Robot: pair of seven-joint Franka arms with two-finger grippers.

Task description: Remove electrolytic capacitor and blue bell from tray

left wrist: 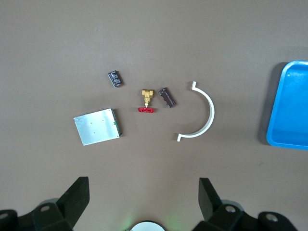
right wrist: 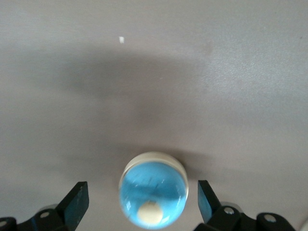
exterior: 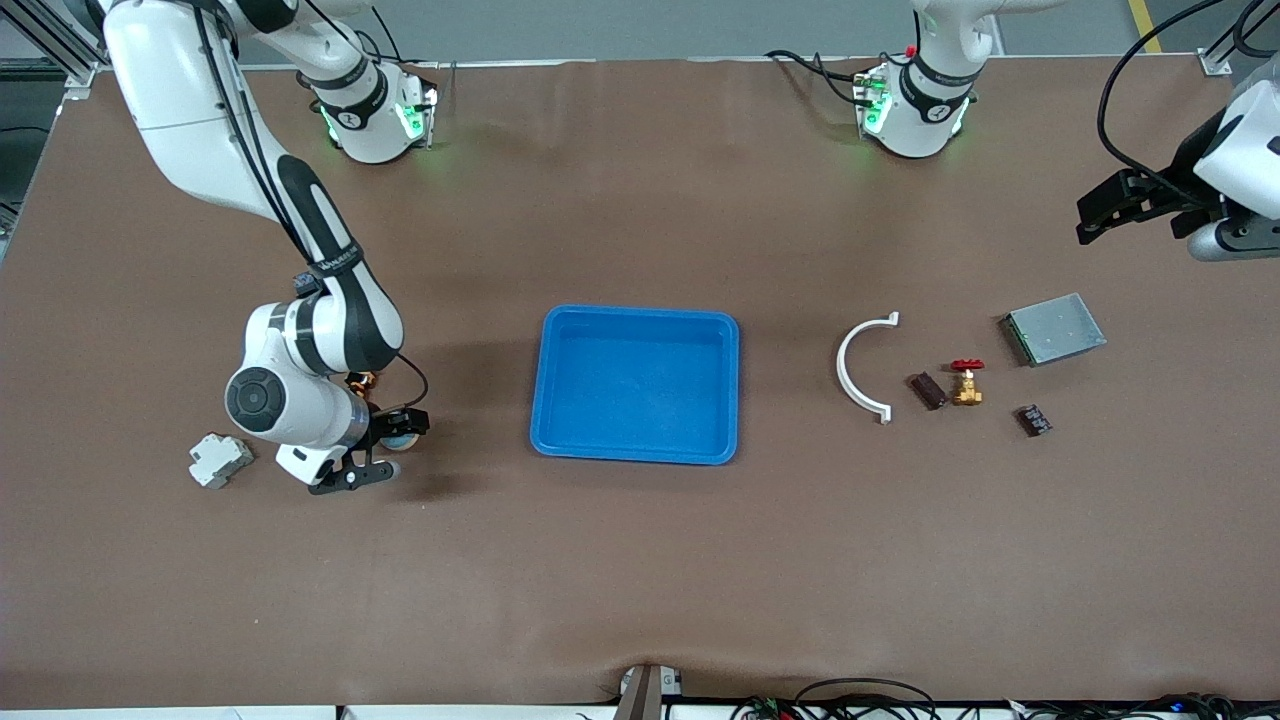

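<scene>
The bell (right wrist: 154,193) is a blue dome with a white button, resting on the brown table between the open fingers of my right gripper (right wrist: 142,192). In the front view the right gripper (exterior: 385,447) sits low around the bell (exterior: 404,438) toward the right arm's end, without closing on it. The capacitor (exterior: 1034,420), a small black cylinder, lies toward the left arm's end and shows in the left wrist view (left wrist: 114,78). My left gripper (exterior: 1100,215) hangs open and empty high above the table near that end; its fingers (left wrist: 79,190) frame bare table.
A blue tray (exterior: 560,400) sits mid-table. A white curved clip (exterior: 858,370), a dark brown ribbed part (exterior: 926,390), a brass valve with red handle (exterior: 966,383) and a silver box (exterior: 1052,328) lie near the capacitor. A white-grey block (exterior: 220,460) lies beside the right gripper.
</scene>
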